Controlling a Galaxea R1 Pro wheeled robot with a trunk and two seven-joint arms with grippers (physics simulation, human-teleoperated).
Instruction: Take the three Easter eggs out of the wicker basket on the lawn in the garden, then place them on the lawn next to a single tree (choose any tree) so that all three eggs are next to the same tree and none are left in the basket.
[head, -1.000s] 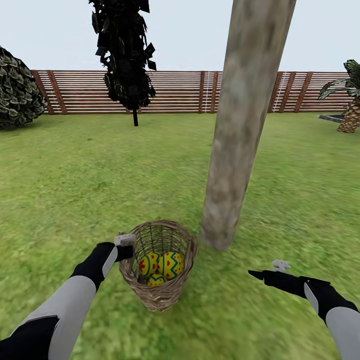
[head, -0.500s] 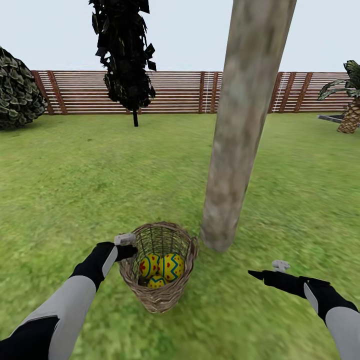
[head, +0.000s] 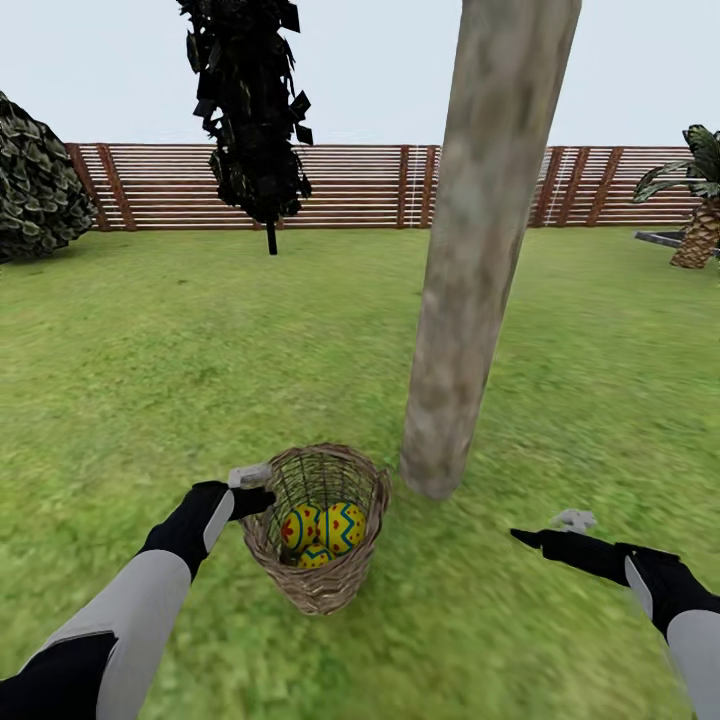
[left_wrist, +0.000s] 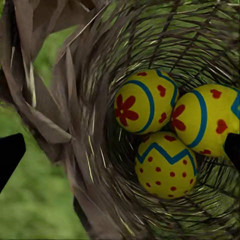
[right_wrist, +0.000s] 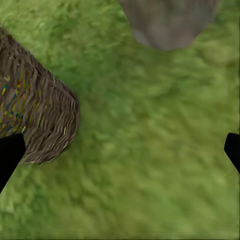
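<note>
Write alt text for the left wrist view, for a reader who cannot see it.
Three yellow Easter eggs with blue zigzag bands and red dots sit clustered inside the tilted brown wicker basket, seen close up through its opening. Blurred green lawn shows beside the basket, and the open left gripper's dark fingertips frame the edges.

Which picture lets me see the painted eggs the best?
The left wrist view: it looks straight into the wicker basket, so all three Easter eggs appear large, with blue zigzags, red dots and a flower. In the head view the eggs are small inside the basket. The right wrist view gives only faint colour through the weave.
</note>
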